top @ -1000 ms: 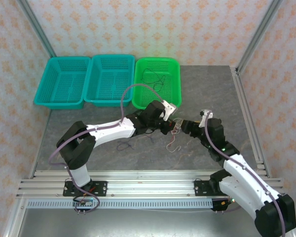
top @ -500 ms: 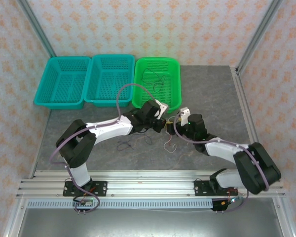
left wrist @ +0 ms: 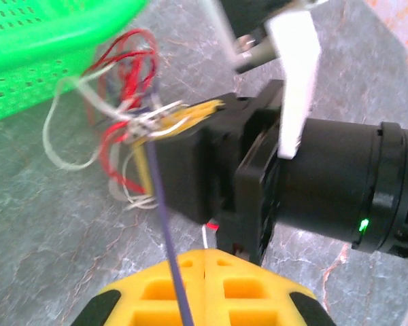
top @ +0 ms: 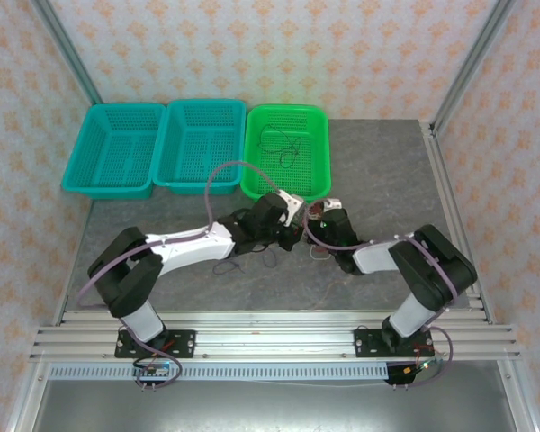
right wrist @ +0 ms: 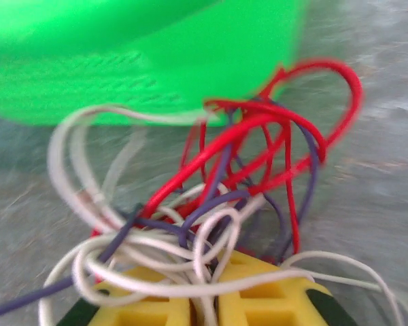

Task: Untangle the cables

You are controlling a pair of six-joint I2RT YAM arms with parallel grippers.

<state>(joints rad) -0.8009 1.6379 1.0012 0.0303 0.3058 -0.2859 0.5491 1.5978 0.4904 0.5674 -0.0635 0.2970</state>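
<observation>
The cables (right wrist: 238, 176) form a tangle of red, white and purple wires hanging just in front of the green basket (right wrist: 143, 61). My right gripper (right wrist: 205, 261) is shut on white strands at the tangle's base. In the left wrist view, the right gripper's yellow fingers (left wrist: 190, 112) hold the tangle (left wrist: 126, 115) off the grey table. My left gripper (left wrist: 205, 251) is shut on a thin white wire end, and a purple wire (left wrist: 164, 217) runs across its left finger. From above, the two grippers (top: 294, 236) (top: 317, 227) meet tip to tip mid-table.
The green basket (top: 317, 121) holds a thin black cable (top: 283, 144). Two teal baskets (top: 112, 148) (top: 202, 144) stand left of it. A loose dark cable (top: 227, 266) lies on the table under the left arm.
The right arm has swung in to the left, folded low, and its gripper has gone from open to shut on the tangle. The left gripper has drifted slightly left, still shut.
</observation>
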